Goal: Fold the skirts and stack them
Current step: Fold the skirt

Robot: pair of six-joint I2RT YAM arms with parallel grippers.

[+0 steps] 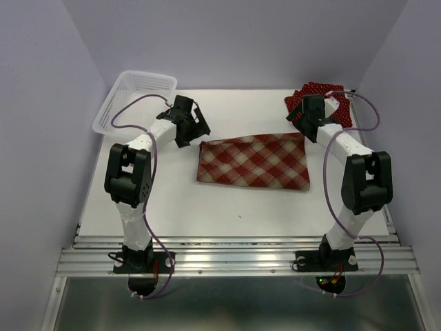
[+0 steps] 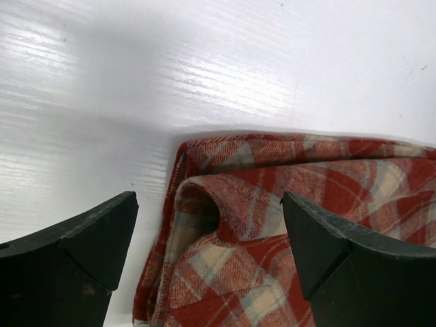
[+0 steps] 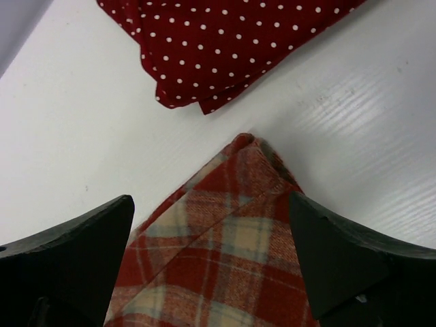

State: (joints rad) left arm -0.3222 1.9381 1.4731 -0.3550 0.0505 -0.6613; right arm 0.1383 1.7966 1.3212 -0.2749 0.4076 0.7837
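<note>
A: Two pincers, status?
B: Both spread wide, empty; left pincer [image 2: 208, 204] and right pincer [image 3: 211, 201] each hang above a far corner of the red-and-cream plaid cloth skirt [image 1: 253, 161], flat on the white counter [image 1: 241, 207].

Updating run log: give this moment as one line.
left tool: open over plaid skirt, far-left corner | right tool: open over far-right corner | polka-dot skirts: back right
</note>
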